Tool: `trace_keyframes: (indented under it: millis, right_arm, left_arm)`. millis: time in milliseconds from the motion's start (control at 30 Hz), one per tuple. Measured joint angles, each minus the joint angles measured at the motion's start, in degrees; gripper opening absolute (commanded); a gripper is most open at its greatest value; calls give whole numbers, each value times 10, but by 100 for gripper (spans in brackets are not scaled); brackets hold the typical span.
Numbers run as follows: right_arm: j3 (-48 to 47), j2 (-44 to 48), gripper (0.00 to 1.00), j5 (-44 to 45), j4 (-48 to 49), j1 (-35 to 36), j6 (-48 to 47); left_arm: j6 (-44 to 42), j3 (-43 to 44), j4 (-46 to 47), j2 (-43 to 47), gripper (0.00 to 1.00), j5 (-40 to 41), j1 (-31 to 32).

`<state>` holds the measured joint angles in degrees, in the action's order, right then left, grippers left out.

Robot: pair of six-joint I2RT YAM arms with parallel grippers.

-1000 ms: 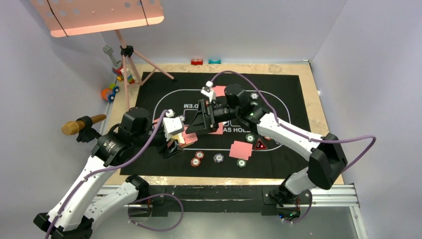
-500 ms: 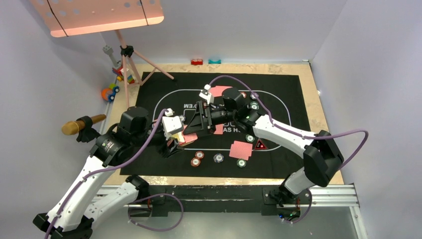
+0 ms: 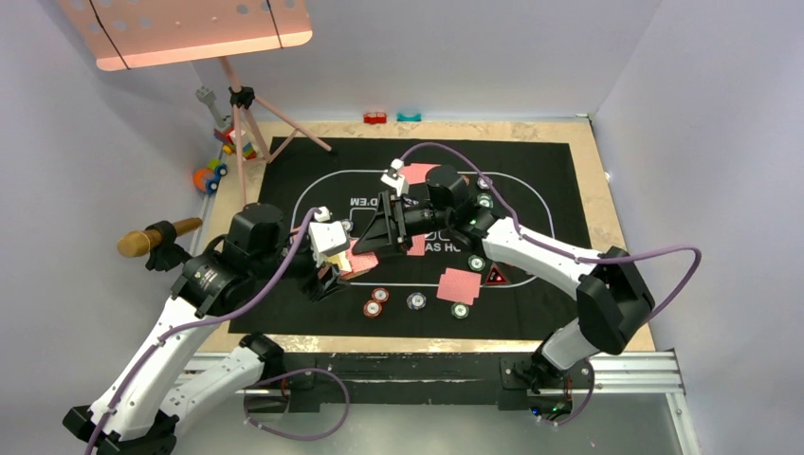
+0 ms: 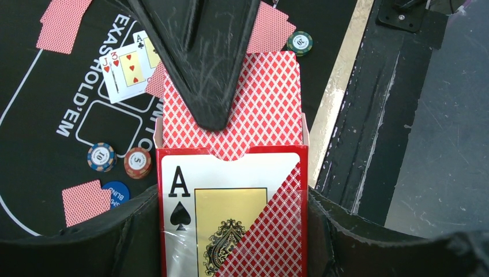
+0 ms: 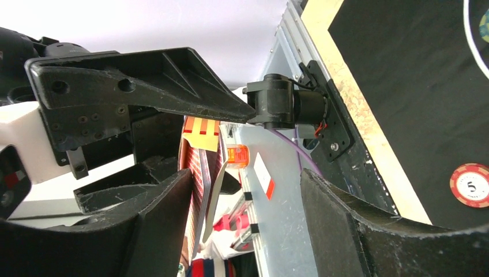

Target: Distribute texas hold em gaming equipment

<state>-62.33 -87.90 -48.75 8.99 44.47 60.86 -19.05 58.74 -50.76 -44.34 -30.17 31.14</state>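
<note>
My left gripper [image 3: 332, 270] is shut on a red card box [image 4: 230, 219] with an ace of spades on its face. Red-backed cards [image 4: 259, 109] stick out of its open end. My right gripper [image 3: 374, 237] is open at that end. One of its fingers [image 4: 202, 57] lies over the top card's back. In the right wrist view [image 5: 245, 184] the cards' edge [image 5: 202, 173] stands beside the left finger. Three face-up cards [image 4: 130, 66] lie on the black mat [image 3: 559, 161]. Chips [image 3: 380, 294] and a red-black triangular marker [image 3: 495, 277] lie nearby.
Face-down cards lie at the mat's front [image 3: 458, 284] and back [image 3: 417, 173]. A blue button [image 4: 115, 193] sits beside two chips [image 4: 138, 163]. A tripod stand [image 3: 248, 118] and colourful toys [image 3: 210, 175] are at the back left. Red and teal blocks [image 3: 375, 118] sit by the back wall.
My right gripper has moved a little left and nearer the card box. My left gripper has shifted slightly and still holds the box.
</note>
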Motion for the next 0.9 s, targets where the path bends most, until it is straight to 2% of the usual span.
trace_keyframes:
  millis: [533, 567, 667, 733, 900]
  right_arm:
    - [11, 37, 55, -3, -24, -40, -8]
    - [13, 42, 57, -3, -27, -44, -10]
    - [17, 59, 73, -3, -43, -58, -16]
    - [17, 67, 79, -2, -52, -64, -21]
    - [14, 73, 85, 2, -57, -61, -28]
  left_arm:
    - [0, 0, 0, 8, 0, 0, 0]
    - [0, 0, 0, 9, 0, 0, 0]
    - [0, 0, 1, 9, 0, 0, 0]
    - [0, 0, 3, 10, 0, 0, 0]
    - [0, 0, 5, 12, 0, -1, 0]
